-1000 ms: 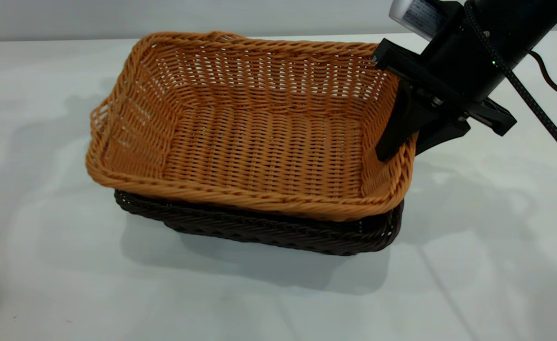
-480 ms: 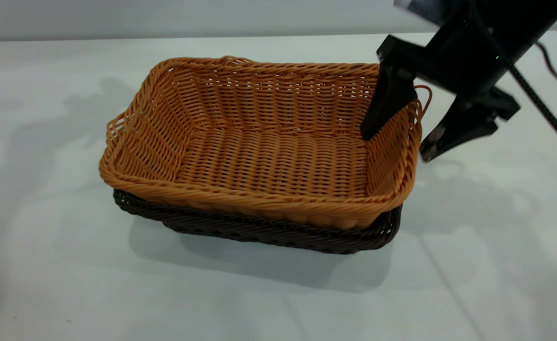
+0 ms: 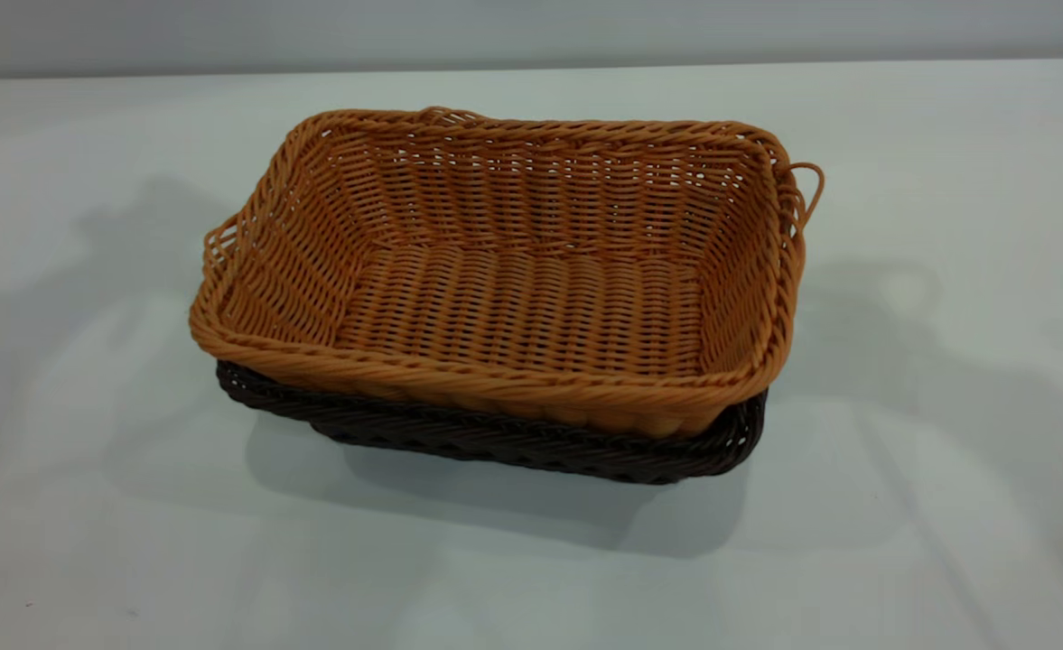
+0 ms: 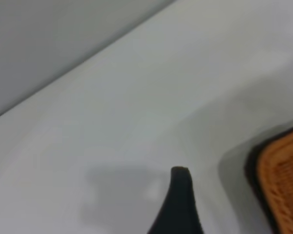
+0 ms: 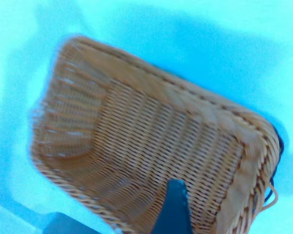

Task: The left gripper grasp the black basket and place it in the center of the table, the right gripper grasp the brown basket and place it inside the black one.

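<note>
The brown basket point(image 3: 513, 298) sits nested inside the black basket point(image 3: 513, 447) at the middle of the white table point(image 3: 946, 451); only the black rim shows beneath it. Neither gripper shows in the exterior view. My right gripper point(image 5: 210, 214) hangs above the brown basket point(image 5: 151, 141), open and empty, with one finger point(image 5: 173, 207) in view. A sliver of the black basket point(image 5: 280, 144) shows at one end. My left gripper point(image 4: 229, 209) is over bare table beside the baskets' corner point(image 4: 283, 185), open and empty, one finger point(image 4: 179, 204) showing.
A grey wall runs behind the table's far edge point(image 3: 531, 65). White tabletop lies all round the stacked baskets, with soft shadows on it.
My right gripper opened off the brown basket's right end, letting it settle into the black basket, then rose out of the exterior view.
</note>
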You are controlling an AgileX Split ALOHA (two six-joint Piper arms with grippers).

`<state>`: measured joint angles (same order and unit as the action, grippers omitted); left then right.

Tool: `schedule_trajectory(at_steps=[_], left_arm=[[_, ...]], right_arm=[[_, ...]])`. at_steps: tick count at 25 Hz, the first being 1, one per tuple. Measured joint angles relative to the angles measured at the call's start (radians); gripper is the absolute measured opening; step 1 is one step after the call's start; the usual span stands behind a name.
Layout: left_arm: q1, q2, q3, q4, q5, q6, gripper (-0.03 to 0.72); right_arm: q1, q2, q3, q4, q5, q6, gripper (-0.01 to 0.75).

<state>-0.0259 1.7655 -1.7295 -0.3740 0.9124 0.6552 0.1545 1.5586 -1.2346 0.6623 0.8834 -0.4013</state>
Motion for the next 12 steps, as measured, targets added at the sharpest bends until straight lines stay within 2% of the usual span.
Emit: schedule_trajectory(at_steps=[4,8,12], left_arm=[[0.000,-0.167,0.000,0.080,0.093,-0.172,0.563],[0.000,-0.309,0.000,0.142,0.236,-0.333,0.563],[0.000,-0.413,0.000,0.211,0.254,-0.471,0.563]], right_arm=[[-0.009,-0.217,-0.015,-0.012,0.096,0.000,0.567],[-0.009,-0.425,-0.015,-0.015,0.201,0.001,0.566],[-0.009,-0.604,-0.015,-0.019,0.307,0.008,0.565]])
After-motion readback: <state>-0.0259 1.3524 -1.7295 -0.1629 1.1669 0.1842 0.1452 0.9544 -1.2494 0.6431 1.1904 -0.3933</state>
